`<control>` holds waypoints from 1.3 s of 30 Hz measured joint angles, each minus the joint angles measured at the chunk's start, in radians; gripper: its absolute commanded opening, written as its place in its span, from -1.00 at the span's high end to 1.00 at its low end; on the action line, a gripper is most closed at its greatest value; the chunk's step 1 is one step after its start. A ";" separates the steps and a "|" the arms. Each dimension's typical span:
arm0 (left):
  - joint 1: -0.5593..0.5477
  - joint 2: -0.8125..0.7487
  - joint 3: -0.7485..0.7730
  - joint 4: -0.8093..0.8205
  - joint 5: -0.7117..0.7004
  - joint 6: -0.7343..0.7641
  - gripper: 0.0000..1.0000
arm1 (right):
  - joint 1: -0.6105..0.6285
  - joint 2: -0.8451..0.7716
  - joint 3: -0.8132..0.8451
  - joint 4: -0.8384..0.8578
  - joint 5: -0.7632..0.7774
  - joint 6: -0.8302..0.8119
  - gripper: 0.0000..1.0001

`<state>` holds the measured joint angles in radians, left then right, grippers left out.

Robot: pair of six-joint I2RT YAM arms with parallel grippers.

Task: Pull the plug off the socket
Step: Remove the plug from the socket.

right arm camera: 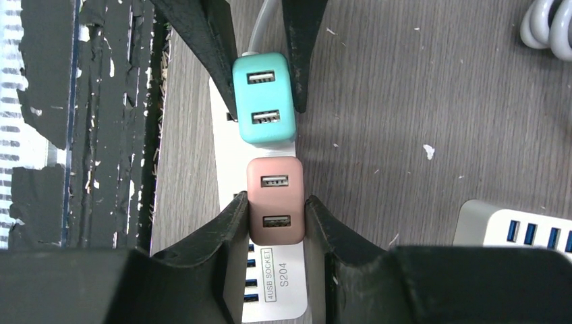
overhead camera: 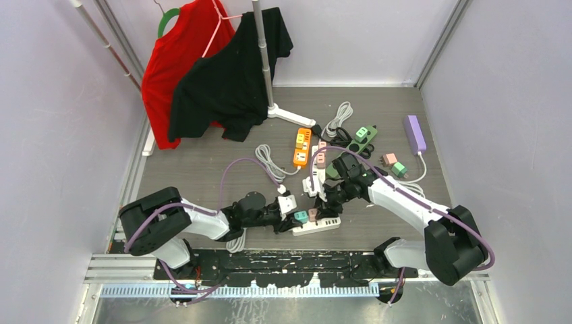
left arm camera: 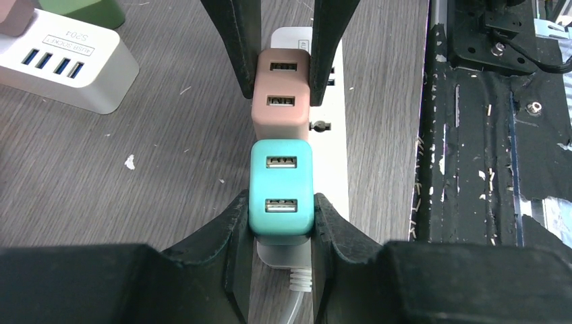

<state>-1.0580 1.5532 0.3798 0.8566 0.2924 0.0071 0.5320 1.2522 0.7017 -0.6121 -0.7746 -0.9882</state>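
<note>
Clamping teal plug (left arm camera: pixel 281 185): left gripper (left arm camera: pixel 280 210); pink plug (right arm camera: pixel 274 196): right gripper (right arm camera: pixel 275 208); both plugged into strip (left arm camera: pixel 334 169).

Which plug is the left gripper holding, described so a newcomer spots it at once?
On the table, find the white power strip nearest the arm bases. Two USB plugs stand on it side by side; the left gripper is shut on the teal plug, at the strip's cable end. Its neighbour, the pinkish-brown plug, is clamped by the right gripper.
</note>
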 measured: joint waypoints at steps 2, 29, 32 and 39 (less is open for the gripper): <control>0.001 0.001 -0.001 0.005 -0.004 0.000 1.00 | -0.019 0.000 0.000 -0.002 -0.004 0.011 0.98; 0.004 0.012 -0.005 0.049 -0.035 -0.023 1.00 | -0.095 -0.051 -0.016 0.000 -0.053 -0.001 0.98; 0.003 0.012 -0.007 0.055 -0.034 -0.026 1.00 | -0.103 -0.055 -0.016 -0.035 -0.082 -0.066 0.98; -0.006 0.011 -0.016 0.058 -0.027 -0.034 1.00 | -0.071 -0.055 -0.016 -0.048 -0.099 -0.094 0.98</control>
<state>-1.0637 1.5646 0.3637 0.9146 0.2657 -0.0269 0.4614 1.1973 0.6853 -0.6601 -0.8734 -1.0824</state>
